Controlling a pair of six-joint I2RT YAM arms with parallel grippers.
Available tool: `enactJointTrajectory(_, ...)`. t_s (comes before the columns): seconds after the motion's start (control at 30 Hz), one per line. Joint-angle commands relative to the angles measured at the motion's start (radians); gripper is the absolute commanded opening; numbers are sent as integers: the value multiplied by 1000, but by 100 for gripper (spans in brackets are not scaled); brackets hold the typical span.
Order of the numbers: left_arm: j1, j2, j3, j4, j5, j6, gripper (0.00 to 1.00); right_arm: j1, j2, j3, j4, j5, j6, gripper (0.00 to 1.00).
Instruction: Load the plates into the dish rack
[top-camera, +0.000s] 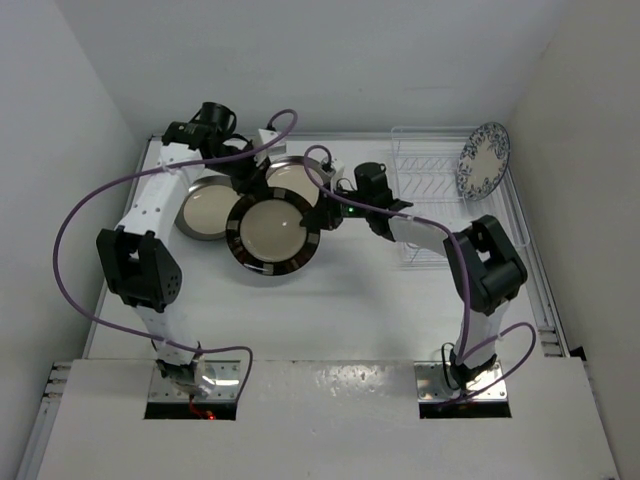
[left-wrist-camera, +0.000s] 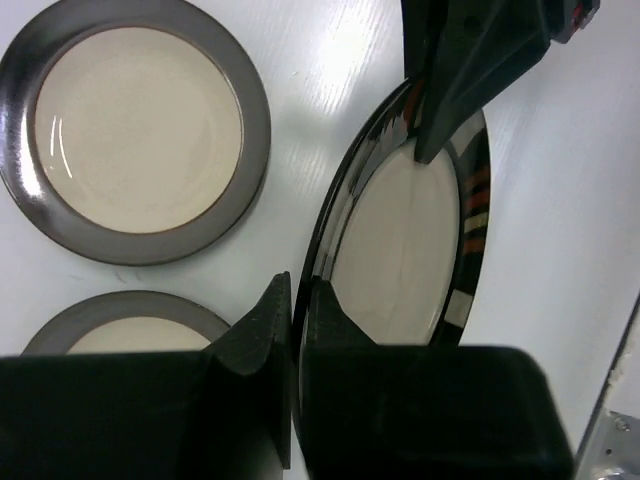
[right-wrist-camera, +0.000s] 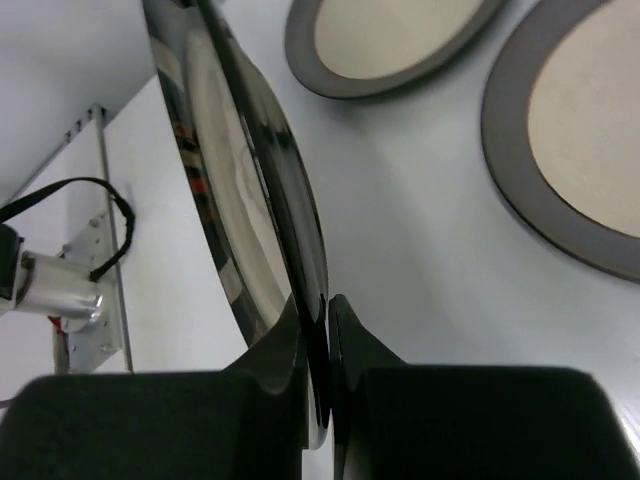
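The cream plate with the dark brown banded rim (top-camera: 272, 234) is held tilted above the table by both grippers. My left gripper (top-camera: 240, 196) is shut on its back rim. My right gripper (top-camera: 322, 212) is shut on the right rim (right-wrist-camera: 318, 322); its fingers (left-wrist-camera: 440, 110) show in the left wrist view. Two cream plates with dark grey rims lie flat on the table, one (top-camera: 203, 209) at the left and one (top-camera: 290, 174) partly hidden behind the held plate. The blue floral plate (top-camera: 483, 160) stands in the white wire dish rack (top-camera: 430, 176) at the back right.
Both grey-rimmed plates (left-wrist-camera: 135, 130) (left-wrist-camera: 130, 325) lie close under the left gripper and show in the right wrist view (right-wrist-camera: 390, 40) (right-wrist-camera: 590, 150). White walls close in the table on the left, back and right. A purple cable loops over each arm.
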Motion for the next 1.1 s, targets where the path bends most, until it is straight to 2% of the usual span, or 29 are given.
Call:
enactJointTrajectory(0.0, -16, -27, 52, 22, 173, -44, 0, -2, -53, -2, 146, -40, 136, 0)
enactJointTrajectory(0.07, -16, -18, 52, 72, 173, -99, 0, -16, -102, -70, 234, -20, 167, 0)
enactJointTrajectory(0.1, -16, -18, 52, 100, 131, -134, 0, -21, -119, -86, 273, -16, 211, 0)
enactJointTrajectory(0.13, -16, -8, 52, 130, 97, -175, 8, -45, -133, -98, 281, -5, 222, 0)
enactJointTrajectory(0.2, -16, 2, 52, 191, 23, -267, 47, -67, -195, -119, 260, 52, 234, 0)
enactJointTrajectory(0.23, -16, 2, 61, 201, -33, -282, 60, -71, -230, -111, 240, 91, 218, 0)
enactJointTrajectory(0.27, -16, 11, 61, 210, -63, -298, 93, -91, -244, -105, 220, 137, 204, 0)
enactJointTrajectory(0.3, -16, 12, 75, 242, -92, -347, 100, -98, -291, -90, 178, 192, 193, 0)
enactJointTrajectory(0.33, -5, 12, 93, 261, -128, -378, 100, -107, -305, -71, 130, 223, 158, 0)
enactJointTrajectory(0.4, 18, 12, 119, 316, -292, -479, 100, -147, -359, -10, 49, 356, 139, 0)
enactJointTrajectory(0.43, 30, 12, 147, 330, -430, -512, 100, -160, -371, 9, -3, 386, 109, 0)
enactJointTrajectory(0.57, 85, 12, 137, 362, -711, -569, 100, -280, -422, 139, -172, 608, 38, 0)
enactJointTrajectory(0.63, 115, 1, 109, 362, -726, -569, 100, -341, -437, 194, -185, 678, -29, 0)
enactJointTrajectory(0.73, 139, -27, 22, 362, -666, -569, 100, -407, -433, 288, -215, 834, -137, 0)
enactJointTrajectory(0.83, 139, -50, -55, 373, -652, -569, 100, -475, -396, 346, -205, 918, -253, 0)
enactJointTrajectory(1.07, 148, -59, -109, 373, -652, -556, 100, -584, -255, 431, -165, 1018, -479, 0)
